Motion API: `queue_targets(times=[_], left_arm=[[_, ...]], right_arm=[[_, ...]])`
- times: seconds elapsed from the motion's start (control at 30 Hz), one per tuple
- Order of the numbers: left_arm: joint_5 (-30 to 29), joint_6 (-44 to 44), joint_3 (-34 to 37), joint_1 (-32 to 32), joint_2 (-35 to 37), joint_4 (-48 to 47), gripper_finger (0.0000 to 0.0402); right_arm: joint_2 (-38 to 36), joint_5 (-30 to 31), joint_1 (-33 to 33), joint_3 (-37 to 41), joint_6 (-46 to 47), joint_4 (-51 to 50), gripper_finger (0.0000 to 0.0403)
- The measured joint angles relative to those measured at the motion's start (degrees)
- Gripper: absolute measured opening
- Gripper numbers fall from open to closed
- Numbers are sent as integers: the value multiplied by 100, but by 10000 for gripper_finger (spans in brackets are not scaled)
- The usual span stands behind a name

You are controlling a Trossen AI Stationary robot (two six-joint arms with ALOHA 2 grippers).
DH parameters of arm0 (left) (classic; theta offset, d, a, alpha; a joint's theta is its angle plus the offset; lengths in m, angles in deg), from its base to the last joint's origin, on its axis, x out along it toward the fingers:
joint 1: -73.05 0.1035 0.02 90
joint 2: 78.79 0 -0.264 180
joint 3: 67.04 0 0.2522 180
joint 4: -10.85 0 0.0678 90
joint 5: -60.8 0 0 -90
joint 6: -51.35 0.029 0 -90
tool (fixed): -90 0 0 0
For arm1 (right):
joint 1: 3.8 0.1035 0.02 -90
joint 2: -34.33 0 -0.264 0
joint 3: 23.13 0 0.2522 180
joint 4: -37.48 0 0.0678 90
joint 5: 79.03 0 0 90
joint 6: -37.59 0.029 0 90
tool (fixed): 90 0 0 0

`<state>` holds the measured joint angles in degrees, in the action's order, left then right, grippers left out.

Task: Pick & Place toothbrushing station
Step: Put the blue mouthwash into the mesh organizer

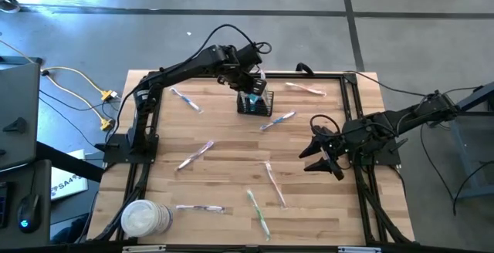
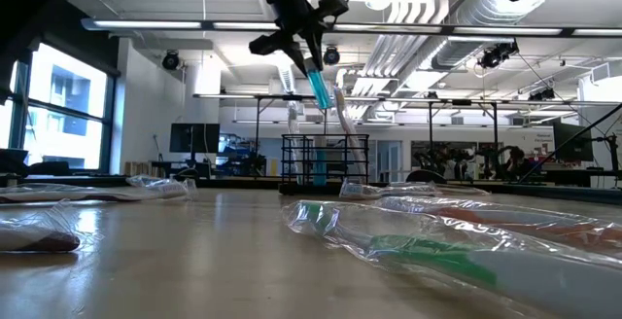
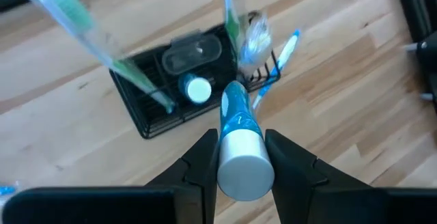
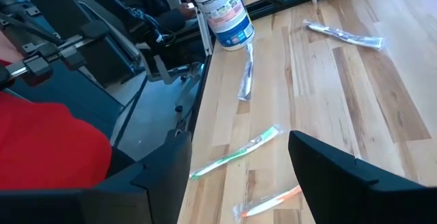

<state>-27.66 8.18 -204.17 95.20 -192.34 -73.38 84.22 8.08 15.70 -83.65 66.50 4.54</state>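
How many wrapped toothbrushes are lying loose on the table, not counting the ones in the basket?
7 toothbrushes: one left of the basket, two to its right, one mid-table, three toward the front edge. Others may hide under the arms.

Two dark jointed arms trailing black cables.

Left tool (image 1: 252,78) holds a tube (image 3: 240,142) above the basket (image 1: 255,103); tub (image 1: 145,218) stands well apart.
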Motion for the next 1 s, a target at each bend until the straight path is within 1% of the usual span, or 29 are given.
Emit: queue_targets(times=[0.27,0.33,0.43,0.57,0.63,0.7,0.8,0.87,1.0], left_arm=[[17,-14,0,0,-7,176,92],[145,18,0,-5,-7,176,92],[491,261,0,-166,-1,151,92],[867,735,-17,-709,138,14,92],[908,1066,-97,-1020,214,-245,92],[968,1493,-254,-1372,254,-181,92],[962,2080,-598,-1876,281,-237,92],[924,2368,-788,-2169,294,50,92],[488,2494,-914,-2565,299,562,92]], right_arm=[[0,47,0,0,-44,0,239],[0,45,0,0,-46,2,239],[0,45,0,0,-46,4,239],[0,45,0,0,-46,7,239],[-16,34,0,0,-46,2,239],[-26,28,0,0,-48,16,239],[-26,129,0,0,-100,100,239],[-24,292,0,2,-183,237,239],[79,409,-2,2,-612,832,239]])
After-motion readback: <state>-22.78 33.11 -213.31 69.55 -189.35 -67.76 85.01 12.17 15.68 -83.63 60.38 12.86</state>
